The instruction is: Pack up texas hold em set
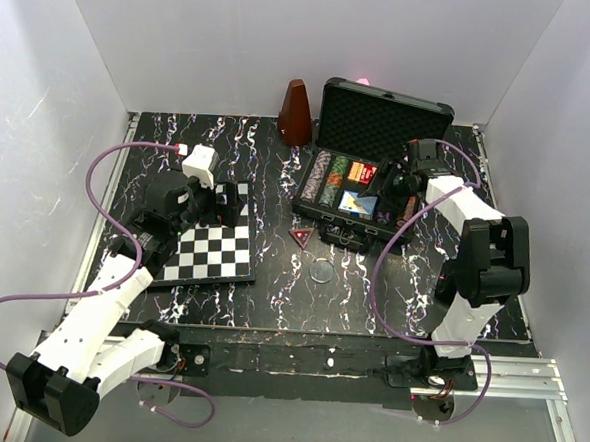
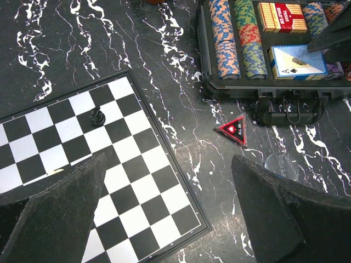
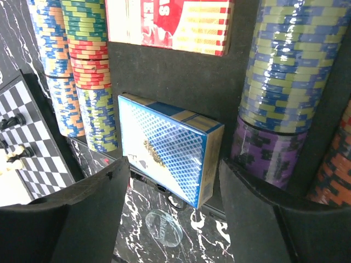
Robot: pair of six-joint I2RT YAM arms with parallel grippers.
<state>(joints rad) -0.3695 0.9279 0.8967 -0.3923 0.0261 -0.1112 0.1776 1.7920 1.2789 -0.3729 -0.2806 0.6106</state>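
The black hard case (image 1: 321,205) lies open at the back right, its foam-lined lid (image 1: 386,121) upright. It holds rows of striped chips (image 1: 328,178), a red card box (image 1: 361,171) and a blue card box (image 1: 357,204). In the right wrist view the blue card box (image 3: 170,145) sits tilted at the case's front edge, just beyond my open, empty right gripper (image 3: 173,203). A red triangular "ALL IN" button (image 1: 301,237) and a clear round button (image 1: 322,272) lie on the table in front of the case. My left gripper (image 2: 170,219) is open and empty over the chessboard's corner.
The black-and-white chessboard (image 1: 211,246) lies at the left with a dark piece (image 2: 97,116) on it. A brown metronome (image 1: 296,113) stands left of the lid, and a pink one (image 1: 364,81) peeks from behind the lid. White walls enclose the table.
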